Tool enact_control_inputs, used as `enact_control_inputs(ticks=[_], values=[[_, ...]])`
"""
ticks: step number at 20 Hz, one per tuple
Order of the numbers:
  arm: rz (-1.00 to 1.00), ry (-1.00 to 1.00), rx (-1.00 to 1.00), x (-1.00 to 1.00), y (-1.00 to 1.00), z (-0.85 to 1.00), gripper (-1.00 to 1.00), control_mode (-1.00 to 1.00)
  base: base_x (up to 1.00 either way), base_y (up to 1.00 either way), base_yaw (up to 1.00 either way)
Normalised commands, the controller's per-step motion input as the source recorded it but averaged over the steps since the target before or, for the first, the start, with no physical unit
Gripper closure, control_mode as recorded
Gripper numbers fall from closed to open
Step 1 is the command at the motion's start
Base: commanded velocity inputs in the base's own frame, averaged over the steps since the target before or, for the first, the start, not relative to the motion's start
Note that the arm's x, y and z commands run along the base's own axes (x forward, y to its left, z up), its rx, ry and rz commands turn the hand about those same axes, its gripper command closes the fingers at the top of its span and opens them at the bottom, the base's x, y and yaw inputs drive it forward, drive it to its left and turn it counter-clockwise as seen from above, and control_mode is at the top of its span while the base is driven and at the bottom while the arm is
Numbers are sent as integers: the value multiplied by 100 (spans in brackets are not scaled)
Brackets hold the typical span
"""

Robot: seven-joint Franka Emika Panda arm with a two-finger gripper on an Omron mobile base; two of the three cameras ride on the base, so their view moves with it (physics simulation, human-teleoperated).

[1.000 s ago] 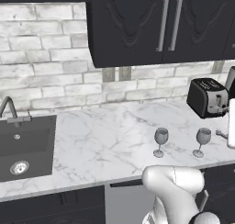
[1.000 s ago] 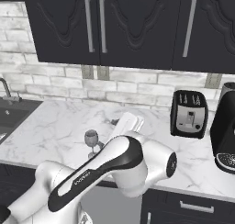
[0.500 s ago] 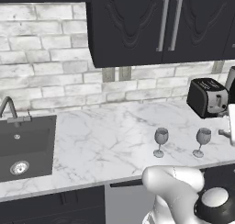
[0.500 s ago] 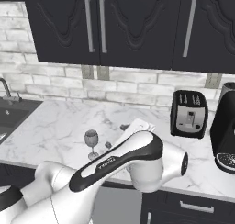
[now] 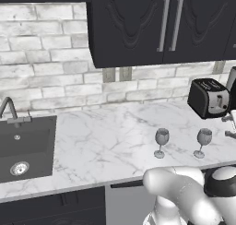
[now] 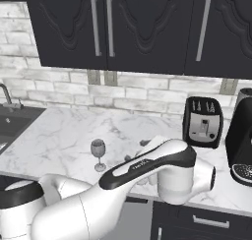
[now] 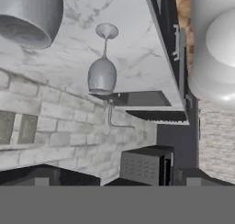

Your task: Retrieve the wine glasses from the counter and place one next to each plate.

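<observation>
The gripper's jaws stand wide apart, holding nothing. Both glasses, one (image 5: 161,142) and the other (image 5: 203,142), stand upright on the counter (image 5: 101,145), left of the toaster (image 5: 208,97). No glass is lifted; everything remains.

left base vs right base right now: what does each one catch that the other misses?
Left base view: both wine glasses standing upright and apart on the counter, plus part of the sink basin with its drain.

Right base view: the dark coffee machine at the right edge, seen only partly, and the toaster's slots from the front.

Shared: the marble counter, the brick backsplash, the black upper cabinets, the toaster, the faucet, and one upright wine glass left of the arm.
</observation>
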Motion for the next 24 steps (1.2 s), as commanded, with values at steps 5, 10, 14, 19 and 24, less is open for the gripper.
enact_control_inputs(ticks=[5, 10, 14, 19, 24], values=[[0, -1, 0, 1, -5, -34, -100, -100, 0, 0, 0], [0, 0, 0, 6, -18, -38, -100, -100, 0, 0, 0], [0, 0, 0, 14, -9, -43, -100, -100, 0, 0, 0], [0, 4, 0, 22, 0, -43, -100, -100, 0, 0, 0], [0, 1, 0, 23, -14, -32, -100, -100, 0, 0, 0]])
